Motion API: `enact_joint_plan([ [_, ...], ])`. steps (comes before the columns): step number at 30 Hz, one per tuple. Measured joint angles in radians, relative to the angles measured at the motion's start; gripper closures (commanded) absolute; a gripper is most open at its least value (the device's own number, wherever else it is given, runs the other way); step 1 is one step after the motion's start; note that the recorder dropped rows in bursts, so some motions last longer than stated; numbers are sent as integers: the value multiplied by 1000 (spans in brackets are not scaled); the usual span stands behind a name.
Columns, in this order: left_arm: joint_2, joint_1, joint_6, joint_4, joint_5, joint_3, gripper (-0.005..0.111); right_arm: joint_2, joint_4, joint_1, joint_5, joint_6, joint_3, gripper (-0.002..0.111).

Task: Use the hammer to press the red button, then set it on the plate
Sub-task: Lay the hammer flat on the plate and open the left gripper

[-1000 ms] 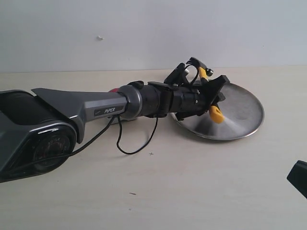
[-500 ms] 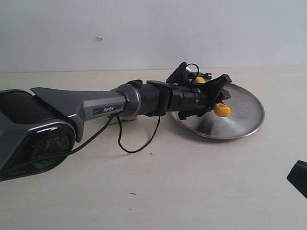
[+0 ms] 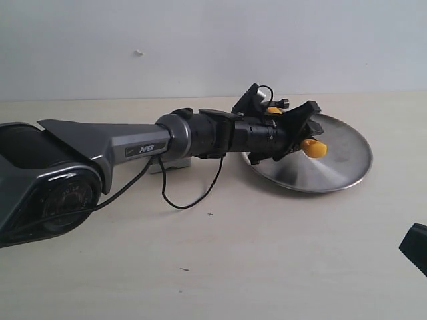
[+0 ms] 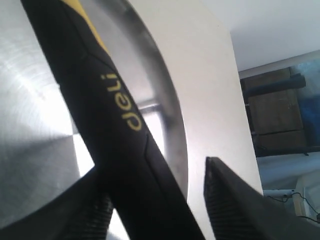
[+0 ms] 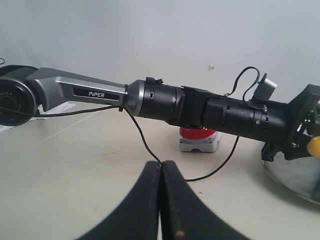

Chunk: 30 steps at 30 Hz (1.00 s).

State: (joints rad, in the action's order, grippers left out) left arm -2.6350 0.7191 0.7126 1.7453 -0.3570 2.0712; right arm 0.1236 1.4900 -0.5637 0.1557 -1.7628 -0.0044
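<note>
The hammer [image 4: 100, 100] is raised at a slant over the plate [image 4: 30, 100], its black handle with yellow lettering between my left gripper's fingers. The left gripper [image 4: 152, 167] is open: one finger is against the handle and the other stands apart from it. In the exterior view the left gripper [image 3: 300, 130] hovers over the near-left part of the silver plate [image 3: 347, 167], and the hammer's yellow end [image 3: 313, 147] sticks out over it. The red button [image 5: 197, 133] sits on its grey base behind the left arm. My right gripper [image 5: 161, 167] is shut, empty, high over the table.
The left arm [image 3: 147, 147] stretches across the table from the left, with a black cable loop [image 3: 180, 200] hanging beneath it. The button's grey base [image 3: 175, 164] peeks out under the arm. A dark part of the right arm [image 3: 415, 247] shows at the lower right edge.
The left jaws have widened around the hammer. The hammer is still raised over the plate, its yellow end in about the same place. The right gripper has not moved.
</note>
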Motion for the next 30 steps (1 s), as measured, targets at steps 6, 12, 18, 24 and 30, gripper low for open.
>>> enact_joint_plan([
  [6, 0, -7, -85, -74, -41, 1, 54, 0, 0, 0, 0, 0, 0, 108],
  [12, 2, -41, -167, -150, -137, 1, 54, 0, 0, 0, 0, 0, 0, 108],
  [18, 2, -67, -191, -172, -239, 1, 54, 0, 0, 0, 0, 0, 0, 108],
  [24, 2, -73, -240, -245, -319, 1, 54, 0, 0, 0, 0, 0, 0, 108],
  [30, 4, -102, -261, -287, -439, 1, 54, 0, 0, 0, 0, 0, 0, 108],
])
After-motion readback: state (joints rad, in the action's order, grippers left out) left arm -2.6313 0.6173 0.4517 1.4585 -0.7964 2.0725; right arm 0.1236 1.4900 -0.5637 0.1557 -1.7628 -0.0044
